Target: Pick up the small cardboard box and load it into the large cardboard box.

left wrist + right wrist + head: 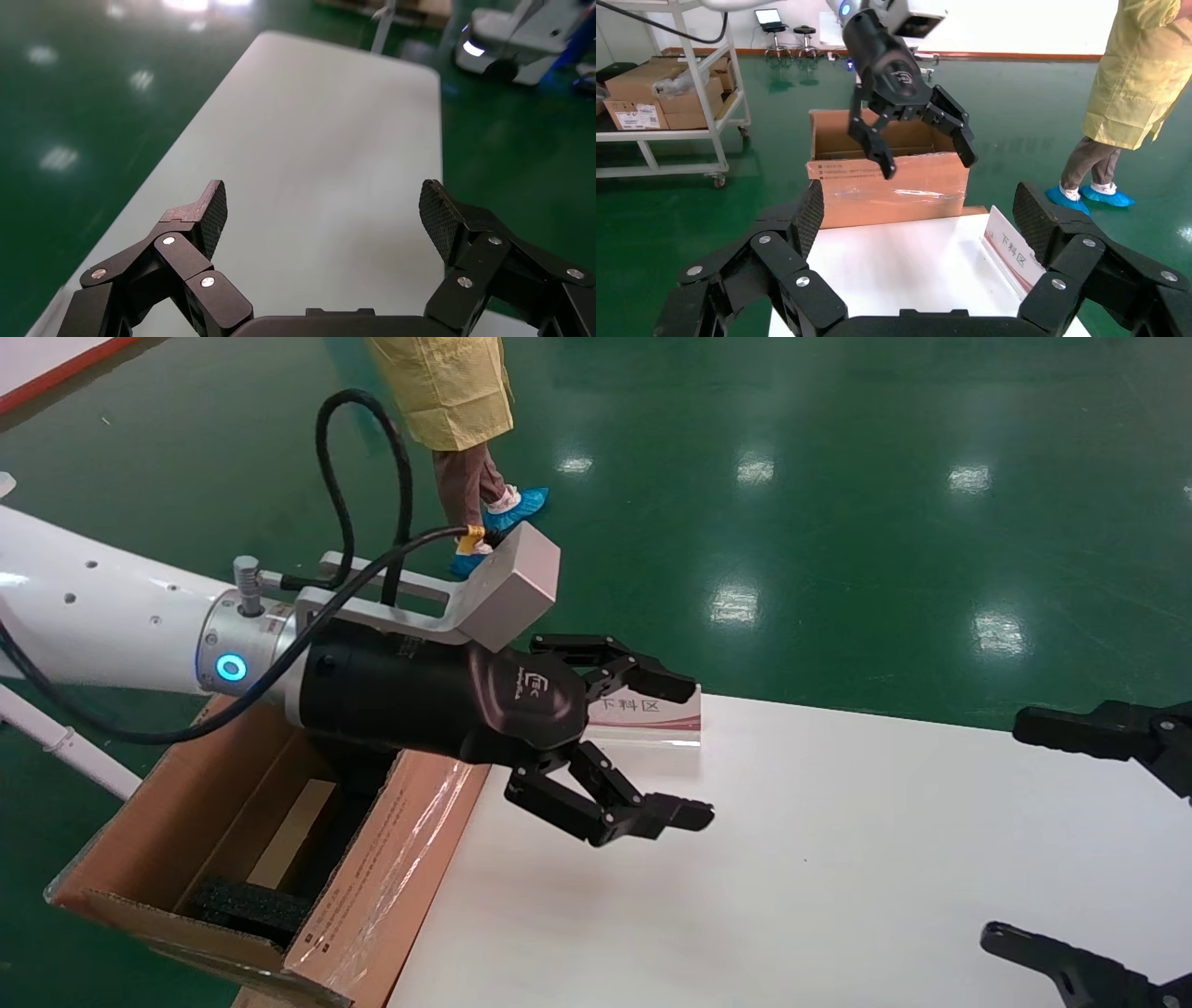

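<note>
Left end effector (684, 752) spread, empty, beside large cardboard box (391, 859)

left arm (93, 603): our white tube, blue ring light | cable (354, 477): black loop | left gripper (684, 752): black, grey bracket, textured fingers (211, 210)

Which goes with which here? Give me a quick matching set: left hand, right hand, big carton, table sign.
Things:
1. left hand
2. right hand
3. big carton
4. table sign

States:
A. flaps up, black foam inside
B. open, empty, at the table's right edge
C. at the table's far edge, red print
D. open, empty, over the table by the carton

Pairs: 1-D, 2-B, 3-A, 4-C
</note>
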Tool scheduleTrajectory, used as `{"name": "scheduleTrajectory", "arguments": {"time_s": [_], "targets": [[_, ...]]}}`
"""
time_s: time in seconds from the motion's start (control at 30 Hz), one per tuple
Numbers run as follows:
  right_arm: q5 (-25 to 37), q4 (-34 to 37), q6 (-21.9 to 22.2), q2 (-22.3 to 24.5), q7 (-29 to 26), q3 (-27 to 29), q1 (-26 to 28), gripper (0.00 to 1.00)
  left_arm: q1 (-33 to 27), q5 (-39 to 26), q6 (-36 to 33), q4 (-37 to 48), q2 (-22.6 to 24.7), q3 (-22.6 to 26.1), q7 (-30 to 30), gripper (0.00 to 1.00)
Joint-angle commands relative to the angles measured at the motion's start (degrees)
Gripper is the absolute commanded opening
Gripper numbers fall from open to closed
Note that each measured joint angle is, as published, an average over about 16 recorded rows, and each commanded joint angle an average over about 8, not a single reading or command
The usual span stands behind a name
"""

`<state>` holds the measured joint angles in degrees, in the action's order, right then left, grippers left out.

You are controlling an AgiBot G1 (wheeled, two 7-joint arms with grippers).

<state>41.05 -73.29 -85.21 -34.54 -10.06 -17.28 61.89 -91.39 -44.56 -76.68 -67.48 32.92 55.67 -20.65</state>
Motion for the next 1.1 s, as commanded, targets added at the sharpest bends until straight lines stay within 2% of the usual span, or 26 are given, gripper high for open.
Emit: {"name": "scheduleTrajectory", "arguments": {"time_s": [0.03,0.57,0.73,0.9,1.1], "targets": [[0.00,0.00,0.00,0.00,0.00,-0.01,0.00,1.00,2.74,0.25,-0.83,-0.56,0.19,-3.64,0.91,1.00],[-0.03,0.00,0.02,0.02,0.02,-0.05,0.01,1.00,24.68,2.24,-7.46,-5.05,1.74,-32.82,8.19,1.00],[-0.04,0.00,0.03,0.03,0.03,-0.05,0.01,1.00,30.01,2.69,-9.01,-6.10,2.10,-39.93,9.84,1.00],[-0.06,0.01,0.05,0.03,0.04,-0.05,0.00,1.00,32.48,2.91,-9.72,-6.57,2.27,-43.26,10.40,1.00],[-0.06,0.01,0.05,0.03,0.03,-0.05,0.00,1.00,31.62,2.93,-9.55,-6.45,2.25,-42.08,10.21,1.00]]}}
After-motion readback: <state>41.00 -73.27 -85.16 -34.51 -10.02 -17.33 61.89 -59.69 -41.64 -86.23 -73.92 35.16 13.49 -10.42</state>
